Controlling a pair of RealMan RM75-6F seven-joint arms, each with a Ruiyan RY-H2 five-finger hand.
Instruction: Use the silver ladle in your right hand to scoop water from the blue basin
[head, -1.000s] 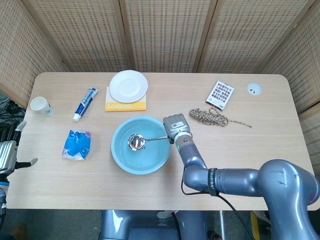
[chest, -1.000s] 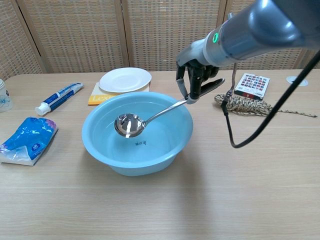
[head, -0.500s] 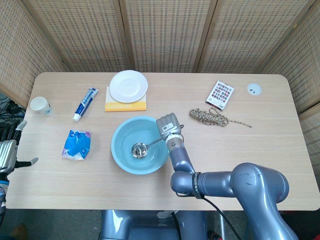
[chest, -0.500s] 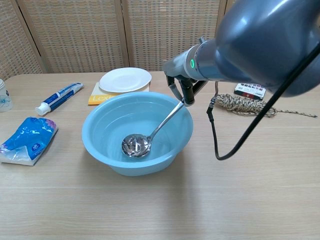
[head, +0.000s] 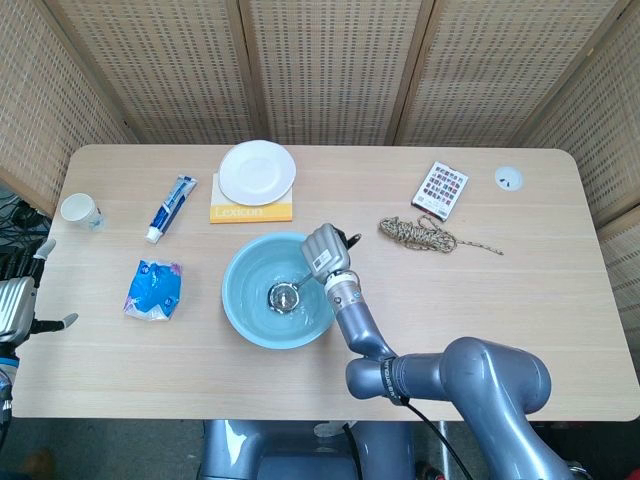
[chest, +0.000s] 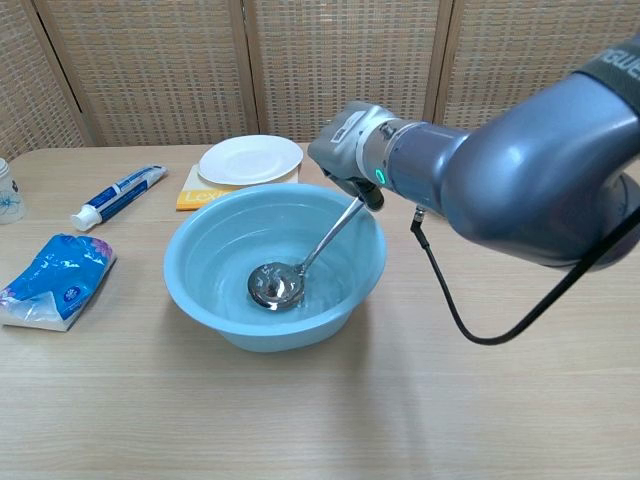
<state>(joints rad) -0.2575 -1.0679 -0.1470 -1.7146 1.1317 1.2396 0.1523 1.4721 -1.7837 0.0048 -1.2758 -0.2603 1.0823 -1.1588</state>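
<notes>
Gripping the silver ladle in the blue basin, right robot hand; only the head view shows the released left robot hand

basin rim blocks low passes | plate, book close behind it

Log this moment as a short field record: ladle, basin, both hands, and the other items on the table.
ladle: silver ladle, bowl down at the bottom of the basin, handle slanting up toward the right hand
basin: blue basin, upright near the table's middle
right hand: right hand grips the ladle handle above the basin's far right rim
left hand: left hand off the table's left edge, holding nothing
behind basin: white plate on a yellow book
left side: toothpaste tube, paper cup, blue packet
right side: rope coil, card box
</notes>
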